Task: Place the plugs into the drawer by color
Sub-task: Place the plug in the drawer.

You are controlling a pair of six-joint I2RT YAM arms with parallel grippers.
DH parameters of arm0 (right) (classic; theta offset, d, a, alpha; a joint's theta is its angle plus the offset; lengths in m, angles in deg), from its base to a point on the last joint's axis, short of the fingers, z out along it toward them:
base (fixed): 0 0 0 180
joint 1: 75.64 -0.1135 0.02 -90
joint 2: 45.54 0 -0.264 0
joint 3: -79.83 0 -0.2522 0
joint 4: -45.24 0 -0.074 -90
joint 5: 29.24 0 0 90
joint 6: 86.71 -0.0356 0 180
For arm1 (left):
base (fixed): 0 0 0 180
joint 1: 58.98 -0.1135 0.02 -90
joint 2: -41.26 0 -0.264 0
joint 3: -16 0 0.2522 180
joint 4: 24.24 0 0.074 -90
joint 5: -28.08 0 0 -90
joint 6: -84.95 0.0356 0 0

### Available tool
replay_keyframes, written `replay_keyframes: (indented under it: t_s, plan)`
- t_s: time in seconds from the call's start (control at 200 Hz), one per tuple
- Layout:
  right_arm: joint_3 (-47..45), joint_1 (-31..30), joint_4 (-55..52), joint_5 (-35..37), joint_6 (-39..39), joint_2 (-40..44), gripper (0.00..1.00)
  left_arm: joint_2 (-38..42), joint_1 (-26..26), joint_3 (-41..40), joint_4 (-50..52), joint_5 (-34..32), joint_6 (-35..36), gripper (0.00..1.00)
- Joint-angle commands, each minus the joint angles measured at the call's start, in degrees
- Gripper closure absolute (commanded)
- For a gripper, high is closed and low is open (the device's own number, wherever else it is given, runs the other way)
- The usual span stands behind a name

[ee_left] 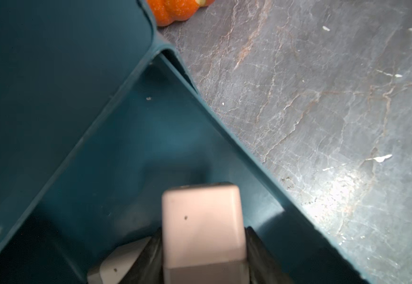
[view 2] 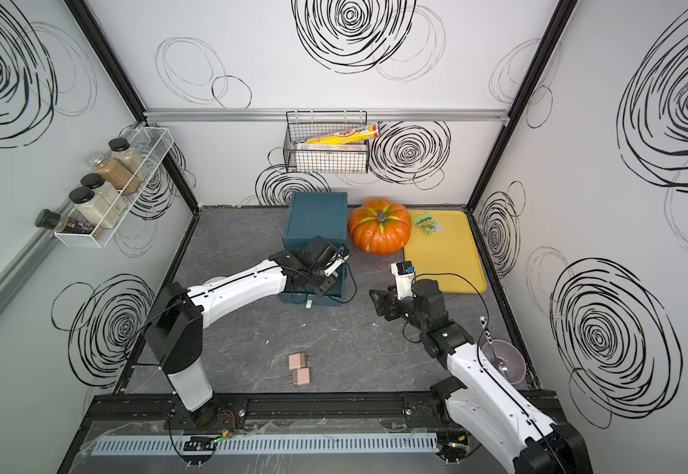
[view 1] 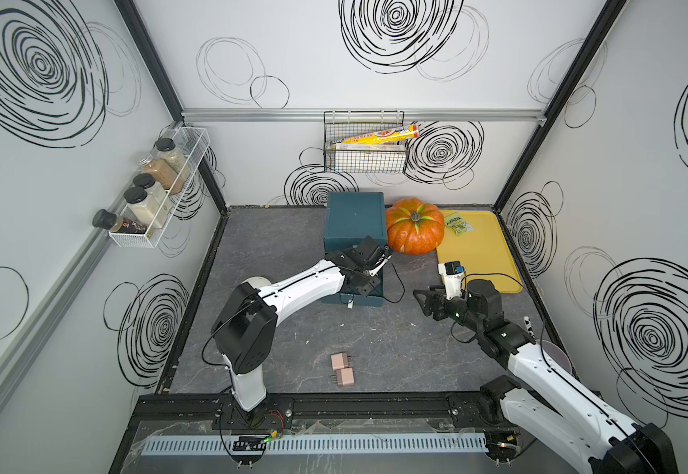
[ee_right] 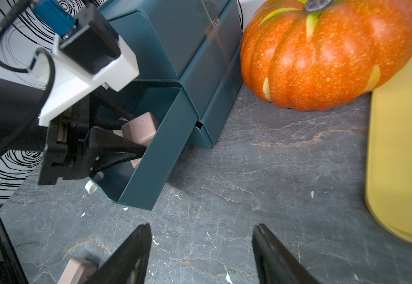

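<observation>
The dark teal drawer (view 1: 354, 219) (view 2: 317, 217) stands at the back centre with one drawer pulled out (ee_right: 155, 147). My left gripper (ee_left: 203, 232) reaches into that pulled-out drawer, shut on a pale pink plug (ee_left: 202, 221) (ee_right: 141, 127) held above the drawer's floor (ee_left: 150, 137). More pale pink shows under its finger (ee_right: 136, 162). Two pink plugs (view 1: 339, 360) (view 1: 346, 375) lie side by side near the table's front; both top views show them. My right gripper (ee_right: 201, 226) (view 1: 423, 303) hovers open and empty over bare table right of the drawer. No teal plug is in view.
An orange pumpkin (view 1: 414, 232) sits right beside the drawer chest. A yellow tray (view 1: 481, 254) with a green packet (view 1: 458, 223) lies at the back right. A purple bowl with a spoon (view 2: 502, 361) stands by the right wall. A black wire basket (view 1: 364, 143) hangs on the back wall.
</observation>
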Motion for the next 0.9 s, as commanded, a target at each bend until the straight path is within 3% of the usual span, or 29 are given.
replay_keyframes:
  t_s: [0.0,0.431,0.516,0.596,0.681,0.766,0.896]
  plan:
    - [-0.5,0.2,1.6,0.2,0.1,0.2,0.30,-0.1,-0.2,1.2,-1.6,-0.1,-0.7,0.57]
    - [-0.4,0.2,1.4,1.4,0.6,-0.2,0.30,2.9,-0.1,0.9,-2.3,-2.9,-2.2,0.33]
    - [-0.2,0.2,1.5,0.9,0.6,-0.6,0.30,5.0,0.6,1.3,-2.5,-3.1,-3.1,0.32]
    - [0.0,0.2,1.8,-1.5,1.1,-0.6,0.30,7.6,2.0,1.7,-1.5,-3.3,-5.1,0.34]
    - [1.6,0.2,0.7,-10.0,1.8,0.3,0.30,12.0,3.0,1.1,-1.3,-3.5,-9.4,0.32]
    - [3.0,-2.3,-3.5,-14.7,-1.4,3.3,0.34,19.6,2.1,-4.7,-5.0,0.5,-16.2,0.30]
    - [-2.2,-14.3,-2.2,-13.0,-0.6,9.5,0.30,36.0,-2.2,-23.2,-22.0,11.0,-29.6,0.23]
